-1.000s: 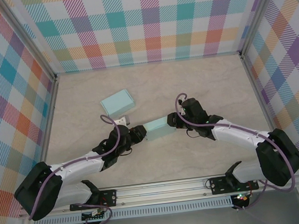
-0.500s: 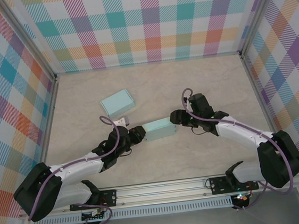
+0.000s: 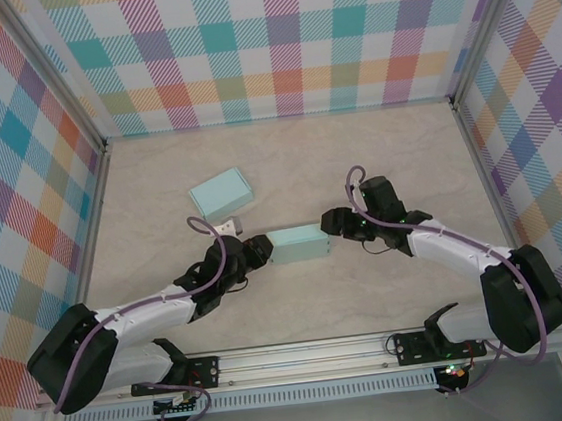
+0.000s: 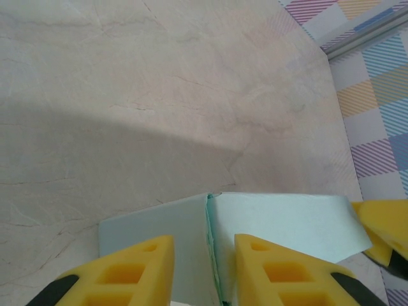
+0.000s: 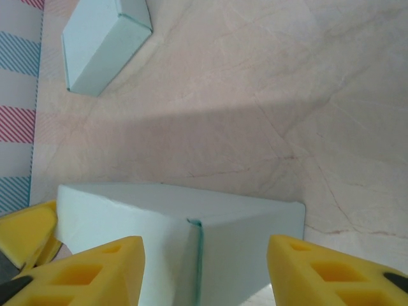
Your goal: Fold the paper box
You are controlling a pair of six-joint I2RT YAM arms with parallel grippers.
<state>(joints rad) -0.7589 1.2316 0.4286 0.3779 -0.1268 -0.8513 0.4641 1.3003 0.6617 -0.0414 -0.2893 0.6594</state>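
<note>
The paper box (image 3: pixel 298 243) is pale teal and is held above the table between my two grippers. My left gripper (image 3: pixel 262 250) is at its left end. In the left wrist view its yellow fingers (image 4: pixel 137 268) press on the two faces beside a corner edge of the box (image 4: pixel 287 220), shut on that corner. My right gripper (image 3: pixel 333 223) is at the box's right end. Its jaws (image 5: pixel 204 245) stand wide open astride the end of the box (image 5: pixel 140 207), not squeezing it.
A second, folded teal box (image 3: pixel 221 192) lies farther back on the left, also seen as the box (image 5: pixel 102 38) in the right wrist view. A small white object (image 3: pixel 227 225) sits just behind my left gripper. Checked walls ring the table.
The box has swung from tilted to level. My right gripper let go, widened and drew back a little to the right. The left gripper stayed on the box's left end.
</note>
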